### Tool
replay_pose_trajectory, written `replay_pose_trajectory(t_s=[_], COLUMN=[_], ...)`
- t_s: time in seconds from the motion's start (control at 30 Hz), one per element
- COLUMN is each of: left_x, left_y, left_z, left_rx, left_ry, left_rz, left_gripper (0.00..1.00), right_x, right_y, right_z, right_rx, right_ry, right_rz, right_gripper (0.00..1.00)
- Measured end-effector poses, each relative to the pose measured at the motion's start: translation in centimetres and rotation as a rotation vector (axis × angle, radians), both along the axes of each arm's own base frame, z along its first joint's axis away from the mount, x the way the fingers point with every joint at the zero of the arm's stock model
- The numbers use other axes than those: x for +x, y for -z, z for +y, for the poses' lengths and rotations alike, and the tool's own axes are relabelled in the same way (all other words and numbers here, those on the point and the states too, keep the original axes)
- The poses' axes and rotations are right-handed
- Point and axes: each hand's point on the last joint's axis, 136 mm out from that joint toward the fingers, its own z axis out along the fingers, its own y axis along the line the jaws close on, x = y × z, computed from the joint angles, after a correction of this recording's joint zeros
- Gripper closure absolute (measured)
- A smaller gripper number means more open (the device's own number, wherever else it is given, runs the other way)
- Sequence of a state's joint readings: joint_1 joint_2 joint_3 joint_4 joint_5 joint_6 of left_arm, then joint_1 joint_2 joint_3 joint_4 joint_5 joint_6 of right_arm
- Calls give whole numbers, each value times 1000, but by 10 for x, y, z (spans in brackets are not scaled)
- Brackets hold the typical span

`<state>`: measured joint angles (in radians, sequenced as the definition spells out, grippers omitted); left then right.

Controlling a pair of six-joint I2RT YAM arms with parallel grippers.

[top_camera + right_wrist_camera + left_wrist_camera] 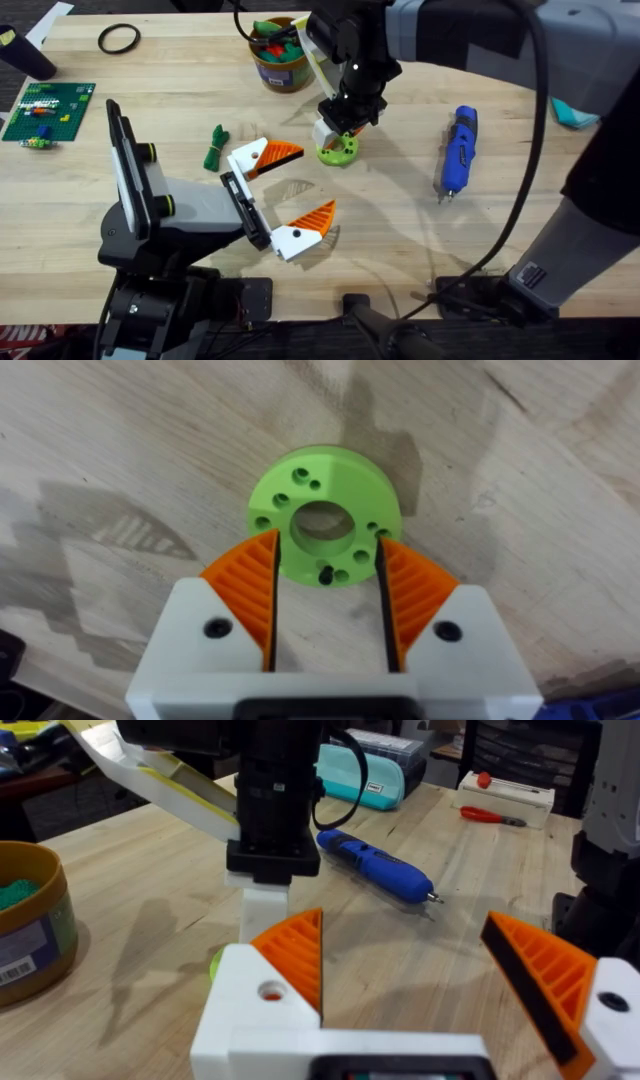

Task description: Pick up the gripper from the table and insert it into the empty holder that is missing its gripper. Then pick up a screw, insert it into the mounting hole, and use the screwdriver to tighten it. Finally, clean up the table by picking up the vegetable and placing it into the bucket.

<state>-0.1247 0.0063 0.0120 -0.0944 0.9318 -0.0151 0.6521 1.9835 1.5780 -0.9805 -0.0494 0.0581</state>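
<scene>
Lime-green disc [322,517] on table [520,210], beneath right gripper's [327,600] part-open pads, left gripper [285,195] wide open, empty

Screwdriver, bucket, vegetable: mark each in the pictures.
screwdriver [459,150]: overhead view, middle of its blue body.
bucket [283,72]: overhead view, its tan side wall.
vegetable [215,146]: overhead view, middle of its green leaves.

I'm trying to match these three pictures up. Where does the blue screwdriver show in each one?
Overhead: the screwdriver lies on the table, at the right, tip pointing toward the arms' bases.
Left wrist: the screwdriver lies beyond the gripper, centre right.
Right wrist: not in it.
Shared landmark: the lime-green disc, beside the screwdriver.
</scene>
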Motion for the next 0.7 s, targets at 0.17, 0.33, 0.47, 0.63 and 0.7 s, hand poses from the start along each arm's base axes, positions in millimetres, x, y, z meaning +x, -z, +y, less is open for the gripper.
replay_pose_trajectory(t_s=[0.17, 0.33, 0.47, 0.63, 0.7], left_x=[0, 0, 0, 0, 0], left_y=[-1, -1, 0, -1, -1], left_z=[0, 0, 0, 0, 0], left_rx=[-1, -1, -1, -1, -1], left_ry=[0, 0, 0, 0, 0], left_rz=[-2, -2, -2, -2, -2], left_gripper=[19, 19, 19, 19, 19], right_x=[-2, -6, -11, -15, -16], right_y=[1, 1, -7, -13, -13], right_z=[-2, -5, -8, -11, -12], right_rx=[-8, -19, -36, -51, -53], right_ry=[-3, -7, -8, -10, -3], right_rz=[10, 24, 47, 68, 71], right_gripper=[480, 480, 480, 480, 480])
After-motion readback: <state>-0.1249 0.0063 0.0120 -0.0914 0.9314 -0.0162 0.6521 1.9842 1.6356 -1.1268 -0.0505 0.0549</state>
